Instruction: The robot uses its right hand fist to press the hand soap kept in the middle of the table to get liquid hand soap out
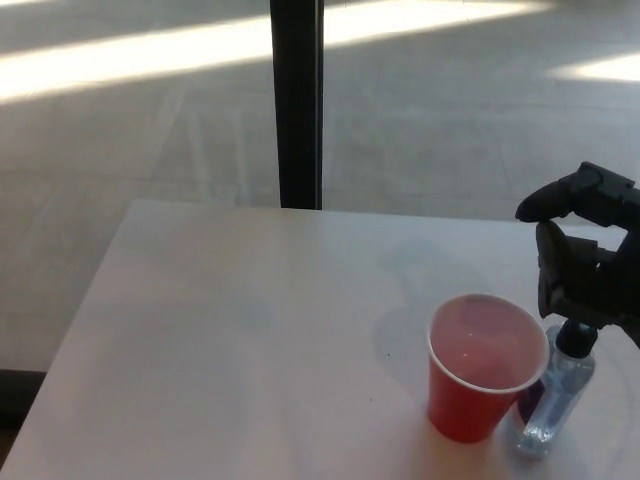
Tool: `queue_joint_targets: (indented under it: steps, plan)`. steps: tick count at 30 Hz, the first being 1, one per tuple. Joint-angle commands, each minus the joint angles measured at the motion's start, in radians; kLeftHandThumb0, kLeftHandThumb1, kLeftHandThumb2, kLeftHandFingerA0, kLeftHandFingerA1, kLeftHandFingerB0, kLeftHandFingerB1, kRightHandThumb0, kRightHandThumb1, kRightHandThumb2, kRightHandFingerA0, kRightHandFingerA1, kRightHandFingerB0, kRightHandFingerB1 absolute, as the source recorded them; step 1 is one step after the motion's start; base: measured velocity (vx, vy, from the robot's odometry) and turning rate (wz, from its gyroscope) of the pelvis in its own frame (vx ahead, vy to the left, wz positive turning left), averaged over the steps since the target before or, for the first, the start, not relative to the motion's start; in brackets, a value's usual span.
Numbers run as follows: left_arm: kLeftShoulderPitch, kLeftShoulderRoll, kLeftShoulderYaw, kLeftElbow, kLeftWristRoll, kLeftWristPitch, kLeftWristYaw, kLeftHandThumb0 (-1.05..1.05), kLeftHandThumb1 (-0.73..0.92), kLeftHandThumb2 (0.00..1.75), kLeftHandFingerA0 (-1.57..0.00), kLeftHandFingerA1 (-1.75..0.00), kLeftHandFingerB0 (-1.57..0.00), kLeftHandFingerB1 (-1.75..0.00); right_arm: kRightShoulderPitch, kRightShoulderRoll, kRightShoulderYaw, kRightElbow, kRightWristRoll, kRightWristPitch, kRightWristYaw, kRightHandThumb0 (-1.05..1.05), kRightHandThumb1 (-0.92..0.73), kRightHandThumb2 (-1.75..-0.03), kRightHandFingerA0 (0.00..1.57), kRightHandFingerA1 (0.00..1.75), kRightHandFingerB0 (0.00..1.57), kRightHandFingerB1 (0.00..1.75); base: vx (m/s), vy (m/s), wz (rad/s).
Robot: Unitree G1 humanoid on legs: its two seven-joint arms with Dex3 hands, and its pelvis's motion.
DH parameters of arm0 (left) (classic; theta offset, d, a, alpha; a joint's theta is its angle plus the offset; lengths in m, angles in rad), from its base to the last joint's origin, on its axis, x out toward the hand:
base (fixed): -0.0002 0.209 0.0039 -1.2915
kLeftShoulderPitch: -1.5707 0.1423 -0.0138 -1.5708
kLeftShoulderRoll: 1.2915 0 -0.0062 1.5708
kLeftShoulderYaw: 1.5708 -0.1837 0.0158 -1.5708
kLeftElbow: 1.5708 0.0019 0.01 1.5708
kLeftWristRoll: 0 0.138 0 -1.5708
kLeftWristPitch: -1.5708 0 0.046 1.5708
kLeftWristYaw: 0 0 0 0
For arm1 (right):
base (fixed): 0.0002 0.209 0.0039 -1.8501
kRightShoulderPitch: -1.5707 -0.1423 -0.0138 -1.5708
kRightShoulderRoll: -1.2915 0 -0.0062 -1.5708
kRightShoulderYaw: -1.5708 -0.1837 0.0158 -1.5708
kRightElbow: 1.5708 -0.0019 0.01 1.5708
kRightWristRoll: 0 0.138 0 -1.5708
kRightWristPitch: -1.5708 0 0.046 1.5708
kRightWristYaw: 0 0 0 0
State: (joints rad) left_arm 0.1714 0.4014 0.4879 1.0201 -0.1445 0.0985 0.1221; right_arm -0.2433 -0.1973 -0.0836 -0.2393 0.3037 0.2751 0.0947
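The right hand (585,250) comes in at the far right edge of the head view, black against the pale floor. Its fingers (556,270) curl downward, with the thumb (548,203) jutting out above them toward the picture's left. They hold nothing; whether they are drawn fully into a fist cannot be told from this angle.

Directly beneath the fingers stands the hand soap bottle (553,400), a clear bottle with a black pump head (575,338). The lowest part of the hand sits right at the top of that pump, though actual contact cannot be made out.

Just to the left of the fingers and lower down, a red cup (480,385) stands upright on the white bench (250,340), its side against or just beside the bottle. Its inside looks pinkish and its rim is white.

Beyond the bench's far edge, well to the left of the fingers, a dark vertical post (297,100) rises from the sunlit floor (120,150).
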Motion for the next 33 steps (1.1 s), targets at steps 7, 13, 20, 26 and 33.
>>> queue_joint_targets:
  steps: [7,13,20,26,33]
  plan:
    - [-0.001,0.012,-0.005,0.003,-0.006,-0.003,0.008,-0.19,0.51,1.02,-0.83,-0.99,-0.64,-0.89,0.062,0.041,0.023,0.06,-0.057,-0.021,-0.008,-0.25,-0.69,-0.92,0.99,1.75,0.71,1.6,0.0,0.0,0.0]
    - [-0.005,0.01,-0.006,0.0,-0.008,0.007,0.02,-0.19,0.51,1.02,-0.84,-0.99,-0.61,-0.86,0.093,0.046,0.051,0.099,-0.093,-0.065,0.005,-0.25,-0.69,-0.94,0.99,1.75,0.63,1.71,0.0,0.0,0.0]
    - [-0.007,0.014,-0.006,0.011,-0.009,0.004,0.008,-0.21,0.51,1.03,-0.8,-0.94,-0.55,-0.8,0.13,0.032,0.089,0.133,-0.114,-0.088,0.035,-0.26,-0.66,-0.93,1.0,1.75,0.67,1.68,0.0,0.0,0.0]
    - [-0.012,0.008,0.0,0.002,-0.017,0.003,0.011,-0.21,0.49,1.03,-0.81,-0.97,-0.57,-0.85,0.153,0.003,0.08,0.127,-0.131,-0.068,0.021,-0.32,-0.75,-0.78,0.95,1.75,0.62,1.64,0.0,0.0,0.0]
    - [-0.021,0.017,-0.005,0.021,-0.01,-0.002,0.01,-0.22,0.5,1.04,-0.8,-0.95,-0.54,-0.8,0.17,-0.018,0.07,0.151,-0.14,-0.1,0.025,-0.27,-0.68,-0.97,0.95,1.75,0.75,1.43,0.0,0.0,0.0]
